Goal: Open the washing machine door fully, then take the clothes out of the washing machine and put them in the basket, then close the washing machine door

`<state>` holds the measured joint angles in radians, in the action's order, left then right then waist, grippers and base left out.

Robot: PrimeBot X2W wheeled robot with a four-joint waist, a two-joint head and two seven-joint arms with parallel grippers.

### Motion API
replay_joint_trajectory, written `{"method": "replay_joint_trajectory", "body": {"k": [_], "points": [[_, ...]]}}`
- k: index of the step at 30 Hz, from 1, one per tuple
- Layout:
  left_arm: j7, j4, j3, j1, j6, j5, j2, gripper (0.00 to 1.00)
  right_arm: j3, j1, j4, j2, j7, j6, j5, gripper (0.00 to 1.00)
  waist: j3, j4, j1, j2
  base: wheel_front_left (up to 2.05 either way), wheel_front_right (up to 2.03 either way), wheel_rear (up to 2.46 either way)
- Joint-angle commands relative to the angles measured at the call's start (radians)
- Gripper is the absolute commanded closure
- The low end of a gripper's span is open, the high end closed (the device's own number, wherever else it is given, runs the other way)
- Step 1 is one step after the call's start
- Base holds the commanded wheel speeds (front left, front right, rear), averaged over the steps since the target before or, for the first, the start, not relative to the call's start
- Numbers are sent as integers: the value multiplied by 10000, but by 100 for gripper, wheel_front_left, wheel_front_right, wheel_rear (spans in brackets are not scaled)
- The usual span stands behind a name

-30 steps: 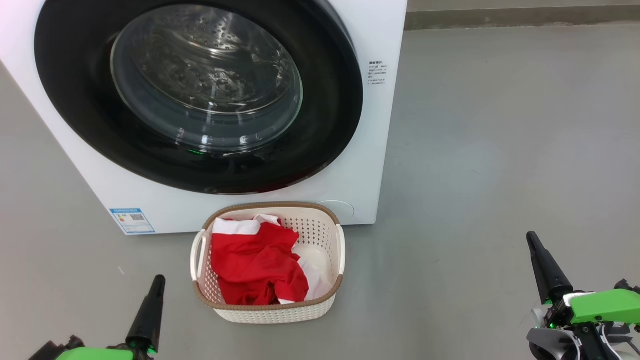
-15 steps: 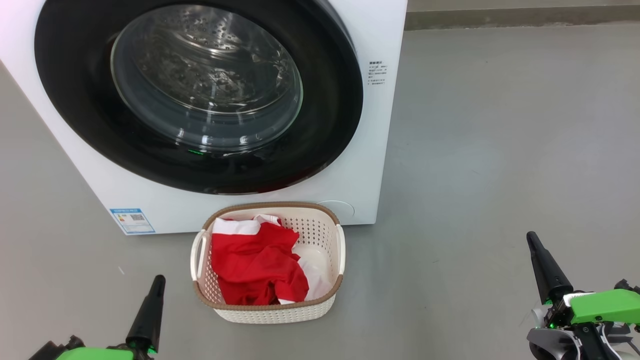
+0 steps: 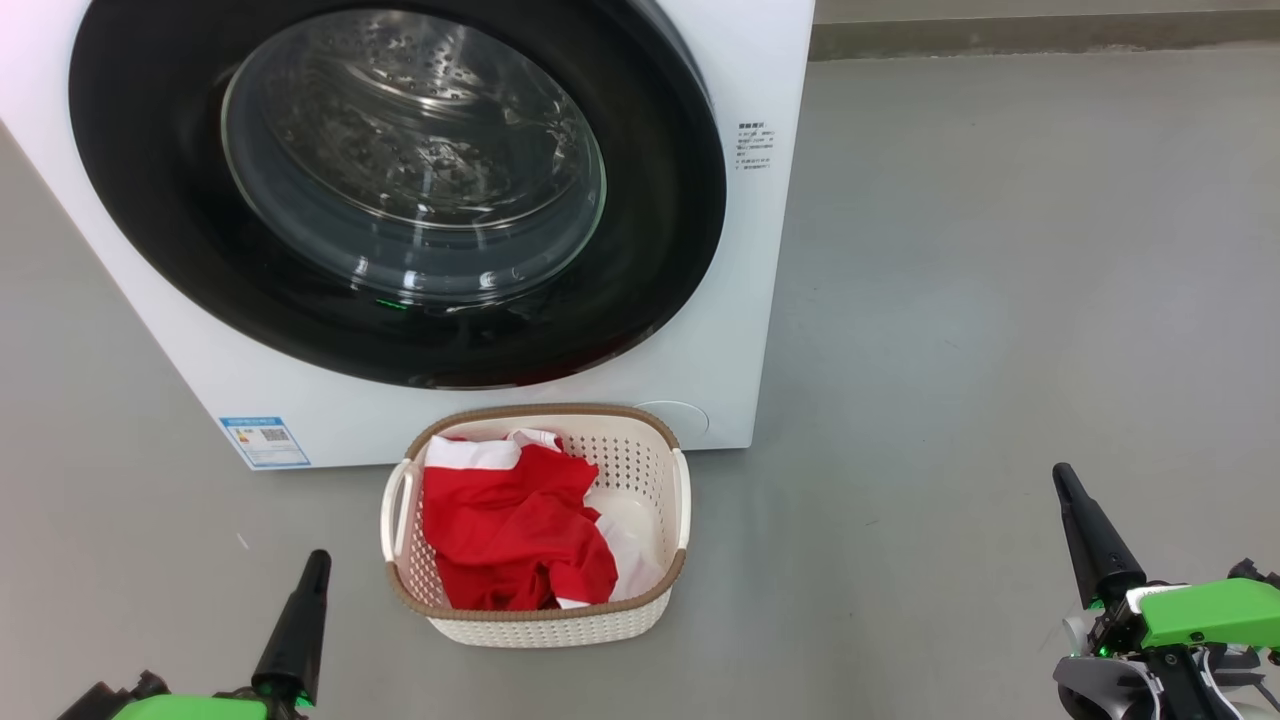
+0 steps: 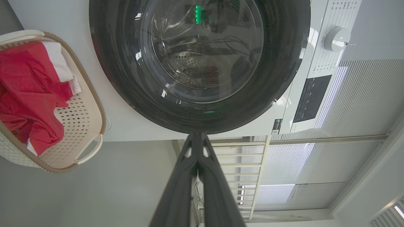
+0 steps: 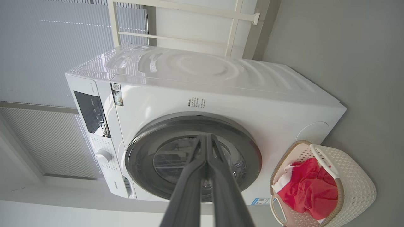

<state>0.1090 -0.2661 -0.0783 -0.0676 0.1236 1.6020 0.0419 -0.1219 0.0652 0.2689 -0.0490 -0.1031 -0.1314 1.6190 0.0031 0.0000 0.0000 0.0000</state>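
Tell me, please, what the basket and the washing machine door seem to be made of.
The basket: probably moulded plastic, cream and matt; its even rows of holes and brown woven-look rim suggest this. The washing machine door: glossy black rim, likely plastic, around a clear bulging bowl, seemingly glass by its reflections.

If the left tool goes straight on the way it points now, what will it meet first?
The left tool would probably meet the washing machine door, at its black rim; depth is unclear.
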Motion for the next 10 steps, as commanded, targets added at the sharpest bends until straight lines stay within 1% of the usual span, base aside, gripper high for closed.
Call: {"method": "replay_joint_trajectory", "body": {"k": [1, 10], "points": [[41, 209, -354, -404, 71, 67, 83, 100, 125, 422, -244, -50, -66, 7, -68, 100, 0, 0, 0, 0, 0, 0, 0], [41, 209, -354, -404, 71, 67, 83, 100, 118, 423, -244, -46, -71, 7, -74, 100, 0, 0, 0, 0, 0, 0, 0]]}}
